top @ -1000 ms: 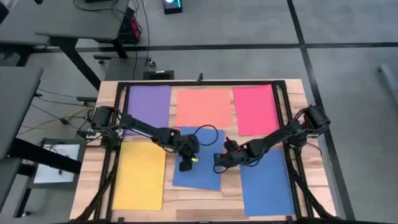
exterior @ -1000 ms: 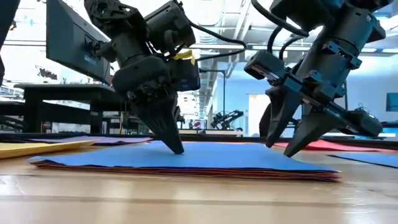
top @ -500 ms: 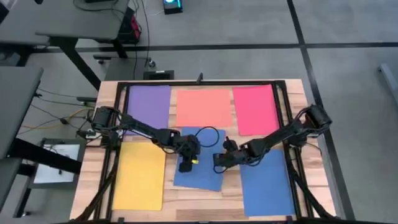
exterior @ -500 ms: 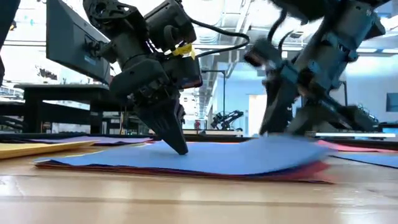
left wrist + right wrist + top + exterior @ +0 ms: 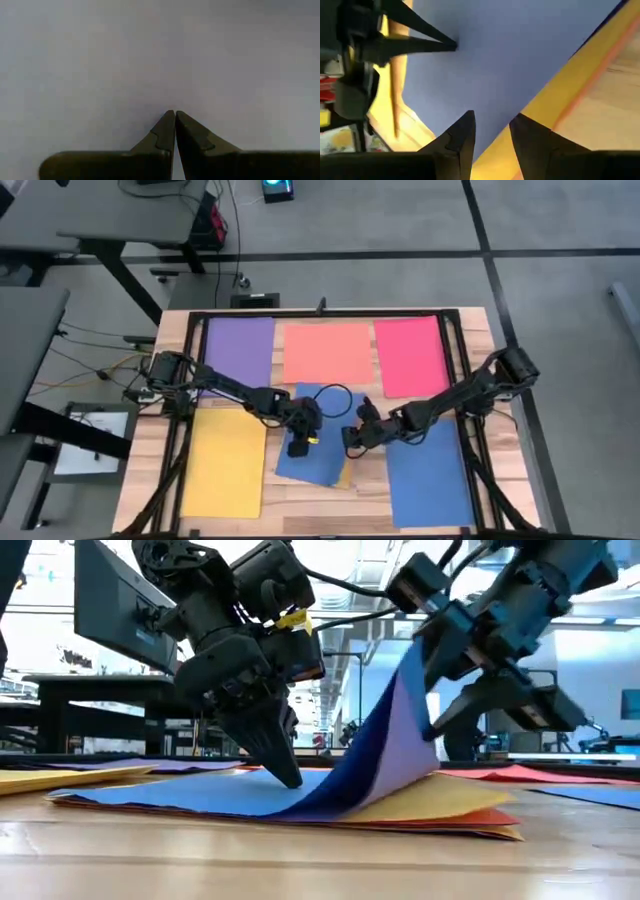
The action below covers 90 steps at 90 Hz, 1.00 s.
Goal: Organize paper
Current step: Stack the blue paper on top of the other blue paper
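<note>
Peeling the top blue sheet off the centre stack.

High view: the left gripper (image 5: 298, 448) pins the stack (image 5: 305, 472) mid-table; the right gripper (image 5: 351, 442) holds the blue sheet (image 5: 322, 442) at its right edge; sorted sheets lie around on the wooden table (image 5: 300, 505). Low view: the sheet curls upward, yellow and orange showing beneath; workbenches stand beyond. Left wrist: fingers pressed together, tips on blue. Right wrist: fingers narrow, seemingly pinching the sheet's edge. Next, I judge, lift it clear and carry it right to the blue pile (image 5: 428, 480).
</note>
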Each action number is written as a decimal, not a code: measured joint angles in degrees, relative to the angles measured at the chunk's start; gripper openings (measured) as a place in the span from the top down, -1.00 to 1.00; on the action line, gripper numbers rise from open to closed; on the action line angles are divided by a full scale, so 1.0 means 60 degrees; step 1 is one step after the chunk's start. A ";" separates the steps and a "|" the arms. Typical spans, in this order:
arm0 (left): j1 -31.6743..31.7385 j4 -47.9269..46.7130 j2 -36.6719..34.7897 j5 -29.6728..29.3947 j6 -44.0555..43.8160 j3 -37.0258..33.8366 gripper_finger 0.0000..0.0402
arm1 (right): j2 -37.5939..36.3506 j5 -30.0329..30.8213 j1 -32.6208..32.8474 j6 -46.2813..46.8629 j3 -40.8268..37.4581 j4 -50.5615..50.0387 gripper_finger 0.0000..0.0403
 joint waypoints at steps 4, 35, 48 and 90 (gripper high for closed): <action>0.0000 -0.0013 0.0000 0.0003 -0.0021 0.0000 1.00 | 0.0084 -0.0003 -0.0024 0.0006 0.0000 0.0029 0.44; -0.0004 -0.0058 -0.0004 0.0036 -0.0058 0.0000 1.00 | 0.0123 -0.0327 0.0184 0.0575 -0.0004 0.0147 0.44; -0.0004 -0.0081 -0.0007 0.0039 -0.0087 0.0000 1.00 | -0.0089 -0.0504 0.0310 0.0470 0.0000 0.0677 0.44; -0.0007 -0.0084 -0.0007 0.0034 -0.0050 0.0000 1.00 | -0.0012 -0.0537 0.0201 0.0811 0.0009 0.0290 0.44</action>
